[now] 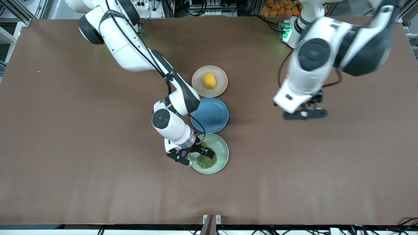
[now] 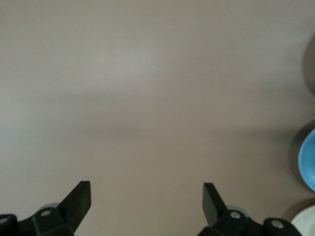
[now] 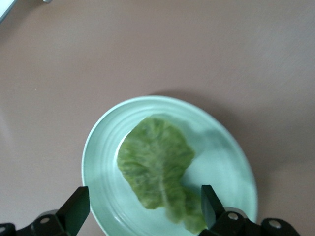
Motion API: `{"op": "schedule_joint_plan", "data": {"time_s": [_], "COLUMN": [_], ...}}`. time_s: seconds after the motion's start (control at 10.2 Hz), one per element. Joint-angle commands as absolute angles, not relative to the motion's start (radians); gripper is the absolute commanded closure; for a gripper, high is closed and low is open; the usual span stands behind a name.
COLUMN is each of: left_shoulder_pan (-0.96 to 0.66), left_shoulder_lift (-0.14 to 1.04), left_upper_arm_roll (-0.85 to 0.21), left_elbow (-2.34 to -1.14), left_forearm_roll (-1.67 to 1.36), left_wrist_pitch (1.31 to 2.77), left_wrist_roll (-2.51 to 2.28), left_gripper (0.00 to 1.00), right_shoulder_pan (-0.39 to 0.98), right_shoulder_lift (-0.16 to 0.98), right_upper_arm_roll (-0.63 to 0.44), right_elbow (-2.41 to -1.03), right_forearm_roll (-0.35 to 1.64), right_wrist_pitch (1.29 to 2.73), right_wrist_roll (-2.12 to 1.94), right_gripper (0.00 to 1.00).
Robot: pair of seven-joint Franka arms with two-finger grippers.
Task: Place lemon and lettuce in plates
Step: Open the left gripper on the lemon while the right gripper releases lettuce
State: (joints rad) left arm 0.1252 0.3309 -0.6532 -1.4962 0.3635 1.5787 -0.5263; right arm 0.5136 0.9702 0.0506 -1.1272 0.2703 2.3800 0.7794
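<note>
Two task items already lie in plates. The lettuce (image 1: 206, 159) lies flat in the mint plate (image 1: 223, 153), the plate nearest the front camera; in the right wrist view the leaf (image 3: 156, 166) covers the middle of that plate (image 3: 106, 147), veins up, one narrow end reaching toward the rim. The lemon (image 1: 209, 80) rests on the beige plate (image 1: 199, 85), the plate farthest from the front camera, roughly at its centre. Between these two sits a blue plate (image 1: 212, 116), bare, its rims just beside those of its neighbours; the three form a row running from the robots' bases toward the camera.

The right gripper (image 1: 196, 156) hangs just over the mint plate, at the edge toward the right arm's end of the table. Its fingers (image 3: 76, 209) are spread wide, one on either side of the leaf as the wrist camera shows them, and they grip nothing.

The left gripper (image 1: 305, 114) hangs over bare brown table (image 1: 81, 147), well apart from the plates, toward the left arm's end. Its fingers (image 2: 78, 201) are likewise spread, with nothing between them; the left wrist view shows only tabletop, plus slivers of the blue plate (image 2: 307, 160) and the beige plate at the frame's edge.
</note>
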Motion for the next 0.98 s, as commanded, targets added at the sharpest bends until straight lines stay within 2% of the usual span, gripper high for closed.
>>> {"op": "schedule_joint_plan", "data": {"time_s": [0.0, 0.2, 0.49, 0.59, 0.89], "left_shoulder_pan": [0.156, 0.218, 0.316, 0.313, 0.188], "left_shoulder_lift": [0.290, 0.284, 0.267, 0.258, 0.184], "left_upper_arm_roll": [-0.658, -0.664, -0.657, -0.616, -0.320], "left_elbow": [-1.496, -1.448, -1.396, -1.378, -1.381], "left_forearm_roll": [0.342, 0.322, 0.217, 0.174, 0.026], "left_wrist_pitch": [1.563, 1.563, 1.563, 1.562, 1.560], "left_wrist_roll": [-0.506, -0.505, -0.450, -0.395, -0.257], "left_gripper": [0.00, 0.00, 0.00, 0.00, 0.00], "right_shoulder_pan": [0.437, 0.401, 0.303, 0.276, 0.213], "right_shoulder_lift": [0.879, 0.807, 0.659, 0.613, 0.455], "right_upper_arm_roll": [0.049, 0.035, 0.037, 0.034, 0.032], "right_elbow": [-1.137, -1.138, -1.152, -1.158, -1.242], "right_forearm_roll": [0.252, 0.146, 0.124, 0.114, 0.013], "right_wrist_pitch": [2.182, 2.007, 1.802, 1.758, 1.672], "right_wrist_roll": [0.648, 0.606, 0.461, 0.454, 0.359], "right_gripper": [0.00, 0.00, 0.00, 0.00, 0.00]}}
